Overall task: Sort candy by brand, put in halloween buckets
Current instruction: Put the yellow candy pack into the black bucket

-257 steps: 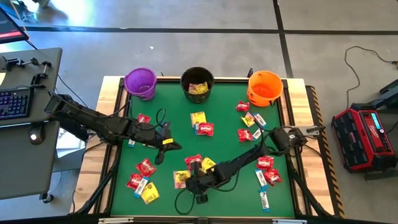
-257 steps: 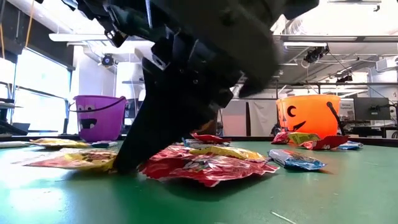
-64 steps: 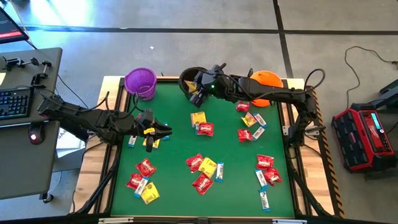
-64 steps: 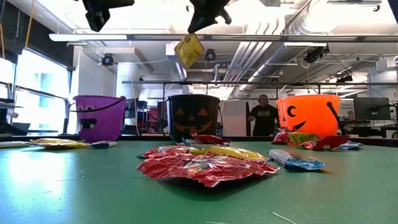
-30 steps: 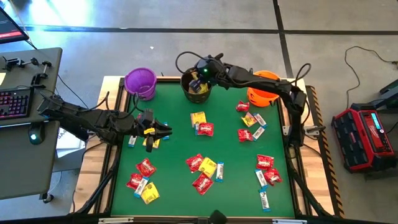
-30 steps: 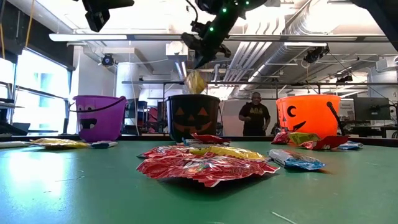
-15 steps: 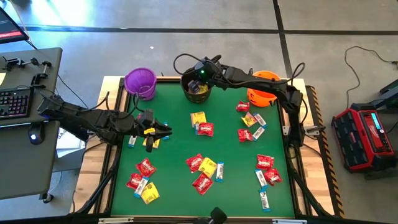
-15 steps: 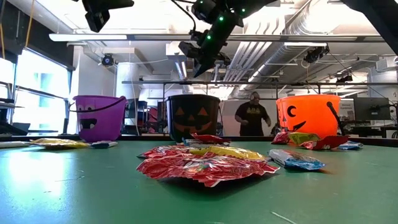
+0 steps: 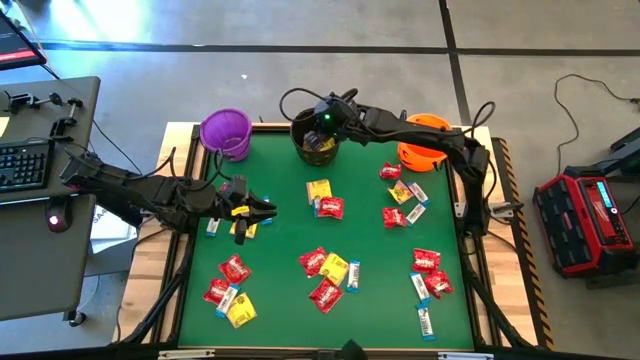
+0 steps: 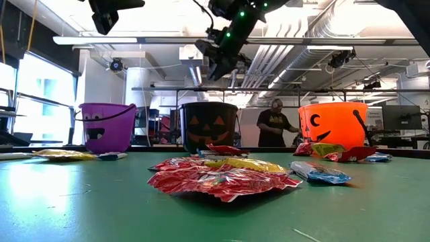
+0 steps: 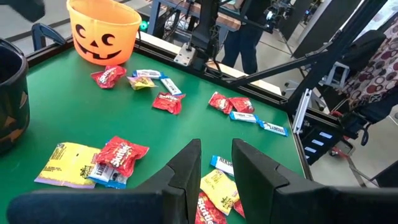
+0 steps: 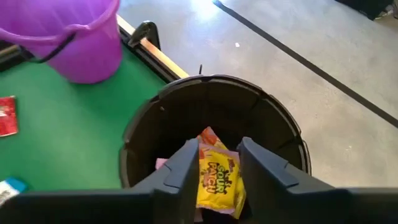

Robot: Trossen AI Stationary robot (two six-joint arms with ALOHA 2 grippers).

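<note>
We work on a green worktop [image 9: 280, 220] whose far edge carries three buckets in a row: the purple bucket [image 9: 225, 130] at the far left corner, the black bucket [image 9: 317, 135] at the middle, the orange bucket [image 9: 425, 140] at the far right corner. They stand out of the way of the loose candy [image 9: 330, 268], so each brand has its own drop point.

Our right gripper [image 12: 214, 163] hangs directly above the black bucket's mouth, fingers parted with nothing clamped between them. A yellow packet [image 12: 217, 177] lies inside that bucket below the fingers, on top of others; we judge this to be the yellow brand's bucket.

Our left gripper [image 11: 212, 155] hovers over the worktop near its left edge, facing the scattered sweets. Its fingers stand slightly apart and hold nothing, likely waiting its turn.

Red packets [image 9: 234, 268], yellow packets and white-and-blue bars [image 9: 425, 321] lie unsorted, mostly toward the near edge and right edge.
</note>
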